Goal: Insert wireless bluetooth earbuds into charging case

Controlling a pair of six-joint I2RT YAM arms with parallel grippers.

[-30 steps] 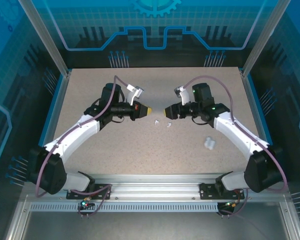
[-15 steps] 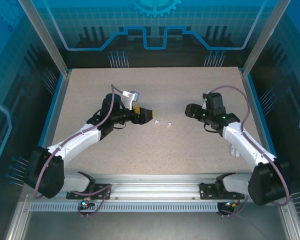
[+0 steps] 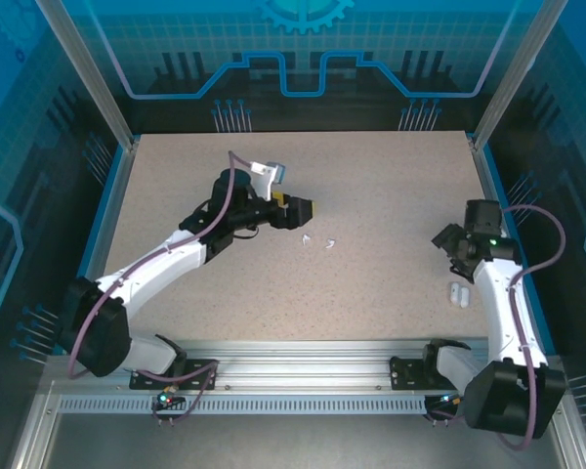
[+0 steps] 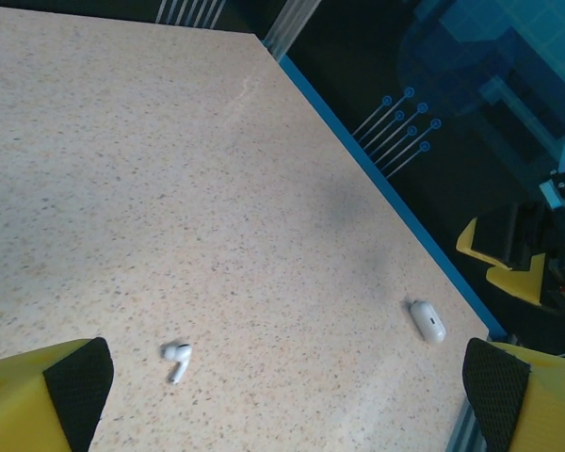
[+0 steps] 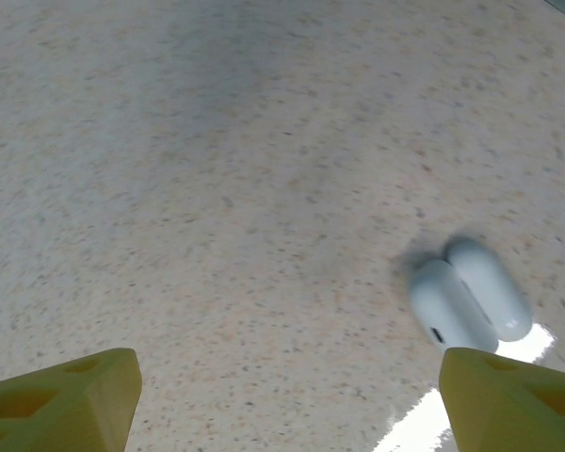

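Note:
Two tiny white earbuds (image 3: 306, 239) (image 3: 327, 243) lie on the speckled table, just in front of my left gripper (image 3: 303, 208). That gripper is open and holds nothing. The left wrist view has one earbud (image 4: 177, 358) lying between the wide-apart fingers of the left gripper (image 4: 287, 381). The white charging case (image 3: 457, 293) lies near the table's right edge, seen as two rounded halves side by side (image 5: 471, 297). My right gripper (image 3: 445, 237) hovers just beyond it, open and empty. In the right wrist view the right gripper (image 5: 287, 386) has the case by its right finger.
A blue rim (image 3: 498, 210) borders the table's right edge, close to the case (image 4: 427, 321). Aluminium posts and blue panels enclose the table. Bare tabletop (image 3: 391, 176) stretches between the two arms.
My left gripper went from shut to wide open and shifted slightly right. The right arm swung away from the earbuds to the right edge, its jaws widening. The case now lies farther right.

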